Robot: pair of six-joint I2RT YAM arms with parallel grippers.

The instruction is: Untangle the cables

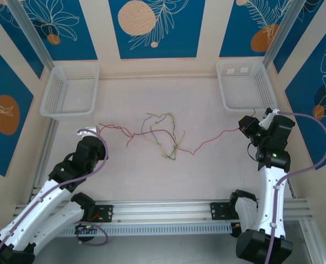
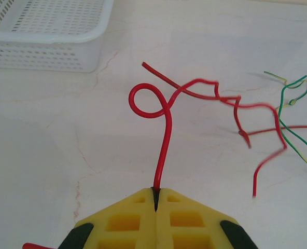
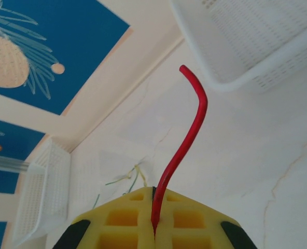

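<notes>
Two thin red cables stretch across the table, one from each gripper. My left gripper (image 1: 98,130) is shut on one of them. In the left wrist view the red cable (image 2: 166,140) rises from the closed yellow fingertips (image 2: 156,193) and makes a small loop. My right gripper (image 1: 245,127) is shut on the other, and the red cable (image 3: 192,129) sticks out past its tips (image 3: 154,194). The green and pale yellow cables (image 1: 166,135) lie knotted around a red one mid-table. They also show as green and yellow strands (image 2: 288,104) off to my left gripper's right.
Two white mesh baskets stand at the back, the left basket (image 1: 69,91) and the right basket (image 1: 245,85). The right basket (image 3: 257,46) is close ahead of my right gripper. Patterned walls enclose the table on three sides.
</notes>
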